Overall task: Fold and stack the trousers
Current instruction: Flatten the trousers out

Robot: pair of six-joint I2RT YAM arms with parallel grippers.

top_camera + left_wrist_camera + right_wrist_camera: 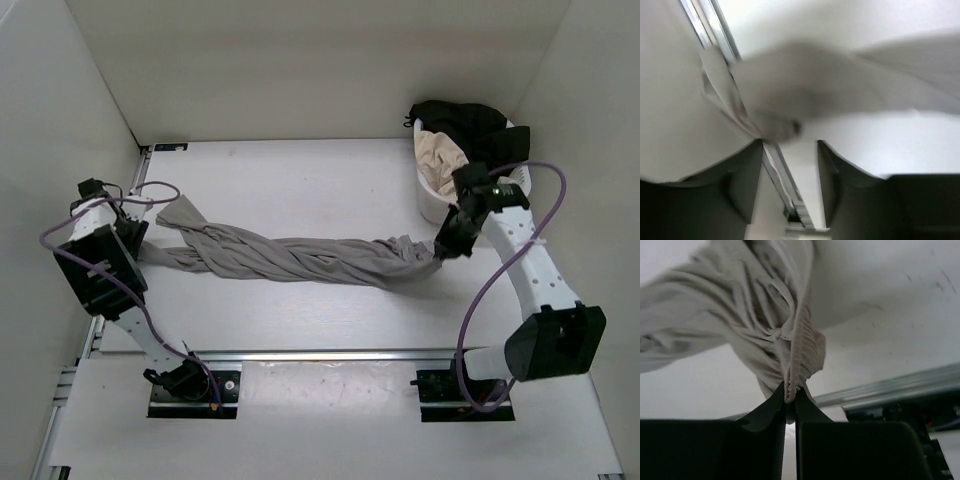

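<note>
twisted trousers (pixel 290 258), long axis left-right across table (pixel 300 180)

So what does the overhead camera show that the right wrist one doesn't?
Only overhead: the whole twisted trousers stretched across the table, both arms, and a white basket of clothes. Only right wrist: the close-up ribbed fabric edge pinched in the right gripper. Both: grey trousers, that gripper, the table.
</note>
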